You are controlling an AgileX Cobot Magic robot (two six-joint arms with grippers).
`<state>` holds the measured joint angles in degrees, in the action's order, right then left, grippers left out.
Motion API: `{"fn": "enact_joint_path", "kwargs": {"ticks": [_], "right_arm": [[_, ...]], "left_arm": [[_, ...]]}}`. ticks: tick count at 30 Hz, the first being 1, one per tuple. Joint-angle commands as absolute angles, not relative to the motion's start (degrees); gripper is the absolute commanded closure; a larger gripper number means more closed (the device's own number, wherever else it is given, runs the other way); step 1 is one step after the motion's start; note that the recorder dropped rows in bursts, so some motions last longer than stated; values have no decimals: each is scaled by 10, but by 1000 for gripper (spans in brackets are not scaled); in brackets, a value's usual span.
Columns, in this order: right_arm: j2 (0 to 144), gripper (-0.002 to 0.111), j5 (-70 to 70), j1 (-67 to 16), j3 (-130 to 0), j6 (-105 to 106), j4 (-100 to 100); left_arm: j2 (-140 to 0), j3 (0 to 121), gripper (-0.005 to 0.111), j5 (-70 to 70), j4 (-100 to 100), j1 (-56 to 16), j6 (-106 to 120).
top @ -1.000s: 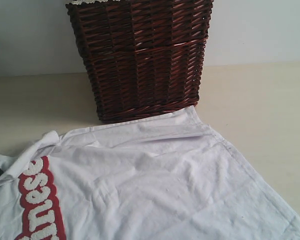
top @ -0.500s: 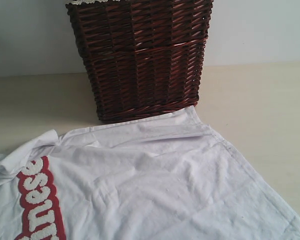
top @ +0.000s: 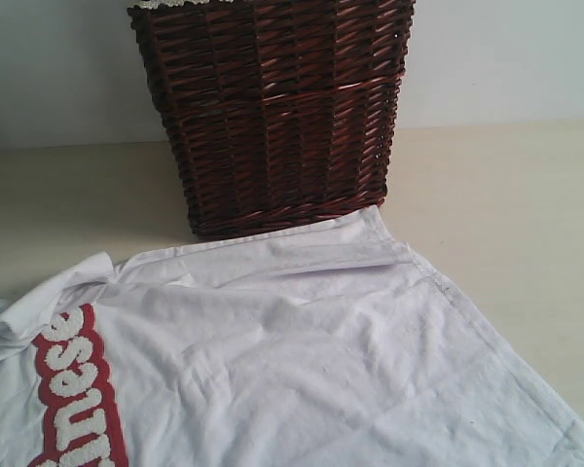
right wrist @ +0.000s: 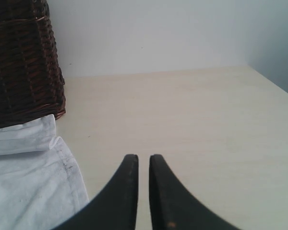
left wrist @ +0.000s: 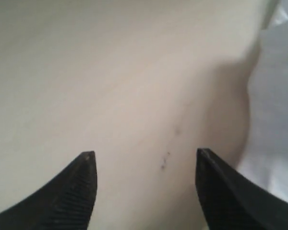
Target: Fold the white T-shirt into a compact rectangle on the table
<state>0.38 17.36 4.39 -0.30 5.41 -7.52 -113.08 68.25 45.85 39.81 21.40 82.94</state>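
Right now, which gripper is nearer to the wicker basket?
Probably right. The right gripper is over the table beside the white T-shirt, with the wicker basket in its view. The left gripper is also beside the shirt, but sees no basket.

Soft, even light is being cast; the left wrist view's desk is being rendered blurry, shadowed.

Left wrist feed, I see left gripper: two matte black fingers, wedge-shaped, narrowing to blunt tips, fine ribbed grooves on inner faces. Right wrist feed, right gripper: same black, smooth curved outer edges, slim rounded tips. I spot small brownish fleck low on one finger.
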Motion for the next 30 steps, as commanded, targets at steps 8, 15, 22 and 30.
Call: {"fn": "enact_joint_path", "kwargs": {"ticks": [8, 15, 22, 30], "right_arm": [[0, 97, 166, 47, 0, 58, -73], [0, 97, 166, 47, 0, 58, -73], [0, 97, 166, 47, 0, 58, -73], [0, 97, 166, 47, 0, 58, -73]], "left_arm": [[-1127, 687, 65, 606, 347, 211, 808], [-1127, 687, 65, 606, 351, 211, 808], [-1127, 687, 90, 605, 381, 211, 808], [-1127, 687, 107, 592, 399, 211, 824]]}}
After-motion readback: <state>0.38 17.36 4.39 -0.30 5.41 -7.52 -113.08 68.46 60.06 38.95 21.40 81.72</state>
